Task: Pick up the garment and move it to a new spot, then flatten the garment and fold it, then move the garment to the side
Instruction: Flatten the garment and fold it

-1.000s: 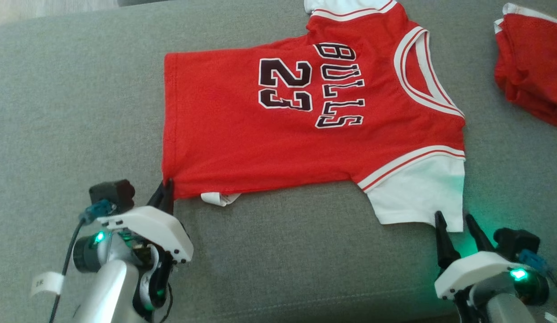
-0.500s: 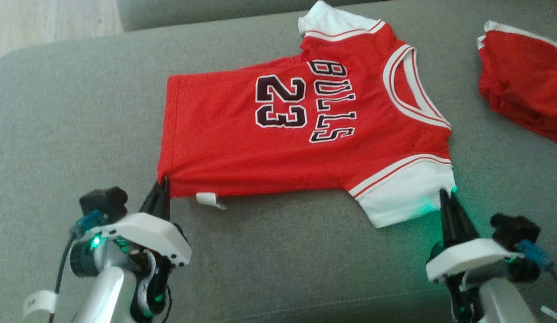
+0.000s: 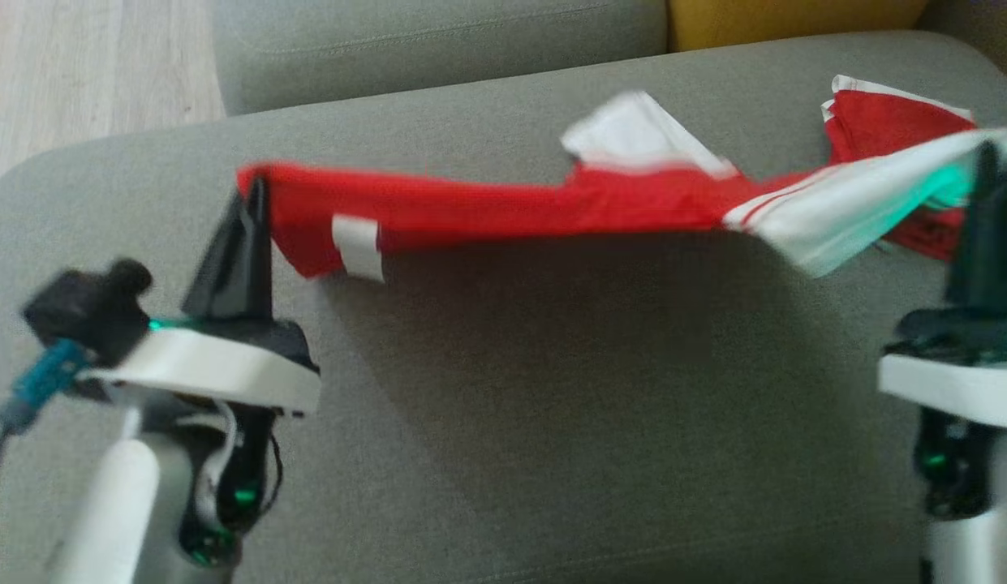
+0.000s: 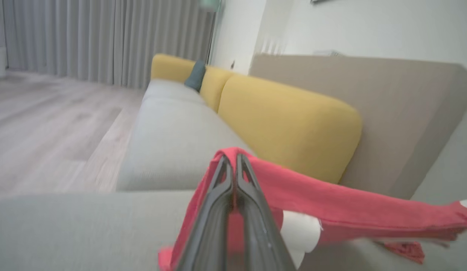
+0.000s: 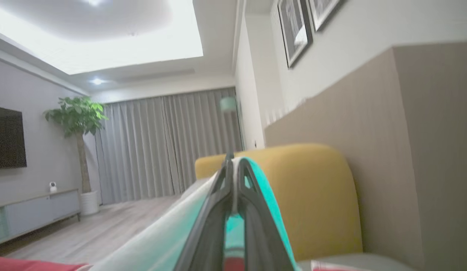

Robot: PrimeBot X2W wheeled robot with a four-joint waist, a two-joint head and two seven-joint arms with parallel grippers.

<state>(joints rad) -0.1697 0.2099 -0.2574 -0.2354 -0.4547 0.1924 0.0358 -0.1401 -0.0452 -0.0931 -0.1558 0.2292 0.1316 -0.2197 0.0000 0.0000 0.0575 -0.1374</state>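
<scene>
Sofa (image 3: 503,389) beneath, jersey (image 3: 487,215) now airborne: my right gripper (image 3: 990,154) at 3 o'clock just clamped its edge, left gripper (image 3: 256,186) clamped at 9; I judge the move to a new spot starting.

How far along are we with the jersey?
Pickup looks done: left gripper and right gripper are each shut on an edge of the jersey, stretched between them over the grey cushion. In hand: the move to a new spot. Left: flattening, folding, moving aside.

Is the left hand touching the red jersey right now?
Touching. The left wrist view shows the left hand shut on a corner of the red jersey, cloth pinched between its fingers.
</scene>
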